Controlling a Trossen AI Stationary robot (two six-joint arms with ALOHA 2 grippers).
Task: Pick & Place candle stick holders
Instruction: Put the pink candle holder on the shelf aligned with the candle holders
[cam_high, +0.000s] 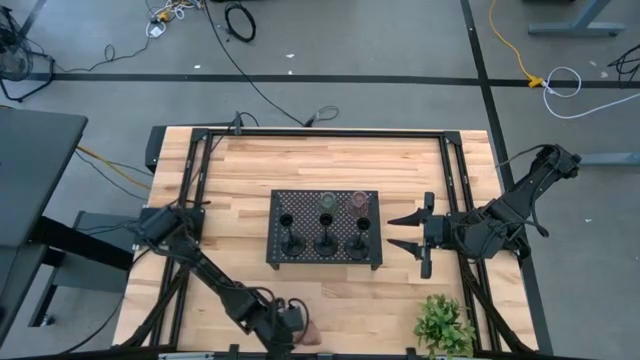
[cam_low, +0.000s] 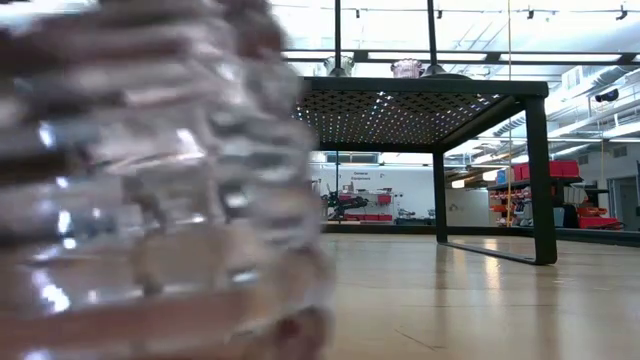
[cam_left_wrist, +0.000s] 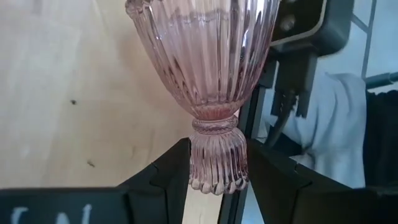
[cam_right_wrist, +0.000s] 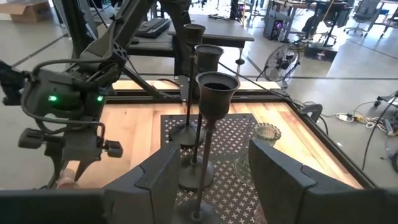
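A pinkish-brown ribbed glass holder (cam_left_wrist: 205, 56) is in my left gripper (cam_high: 297, 328) at the table's near edge; it fills the left of the low view (cam_low: 150, 180) as a blur. The black perforated tray (cam_high: 275, 228) stands mid-table on legs. On it three black stemmed holders (cam_high: 325, 243) stand in the near row. A pale green glass holder (cam_high: 326, 202) and a pinkish-brown one (cam_high: 358, 200) stand behind them. My right gripper (cam_high: 418, 233) is open and empty just right of the tray, pointing at the black holders (cam_right_wrist: 214, 87). My left gripper pinches the holder's smaller ribbed end (cam_left_wrist: 217, 158), below the narrow waist, between its two fingers (cam_left_wrist: 173, 177). The wider ribbed cup points away from the fingers, along their line. Whether the holder touches the table, I cannot tell.
A small leafy plant (cam_high: 445, 322) stands at the near right corner. A black frame rail (cam_high: 320, 133) runs round the table top. Bare wood (cam_high: 330, 165) lies beyond the tray and between the tray and the near edge.
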